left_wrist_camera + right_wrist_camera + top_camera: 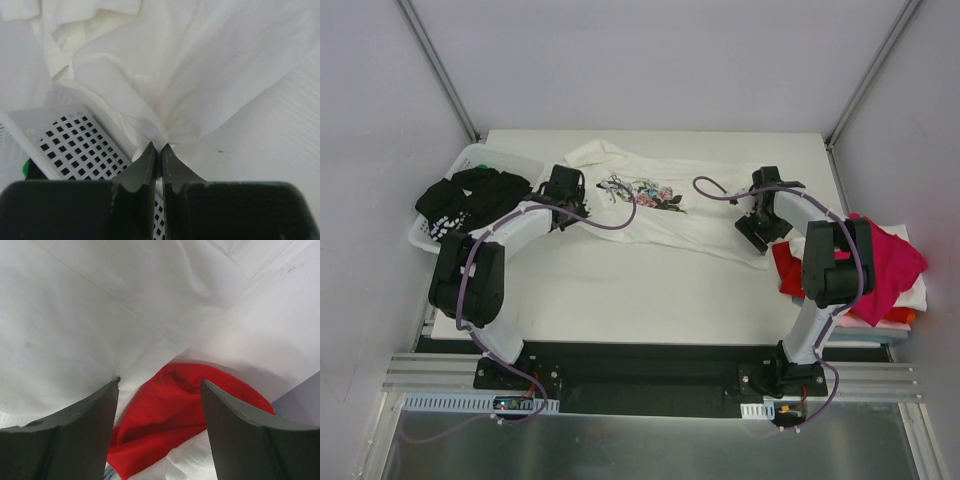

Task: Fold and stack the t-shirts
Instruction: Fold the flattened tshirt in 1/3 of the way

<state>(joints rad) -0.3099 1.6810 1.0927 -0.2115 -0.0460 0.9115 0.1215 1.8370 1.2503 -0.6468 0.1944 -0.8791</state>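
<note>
A white t-shirt with a floral print (650, 205) lies spread across the back of the table. My left gripper (563, 190) is at its left edge. The left wrist view shows that gripper (160, 147) shut on a bunched fold of the white t-shirt (200, 65). My right gripper (760, 227) hovers over the shirt's right end. Seen from the right wrist, this gripper (160, 382) stands open with nothing between its fingers, above the white cloth (100, 305) and a red t-shirt (170, 415). Magenta (890, 262) and red (788, 268) t-shirts lie piled at the right.
A white perforated plastic basket (425, 232) at the table's left edge holds a black t-shirt with white print (470, 195). The basket's rim (75, 145) lies just left of my left fingers. Purple cables loop over the white shirt. The pile overhangs the table's right edge.
</note>
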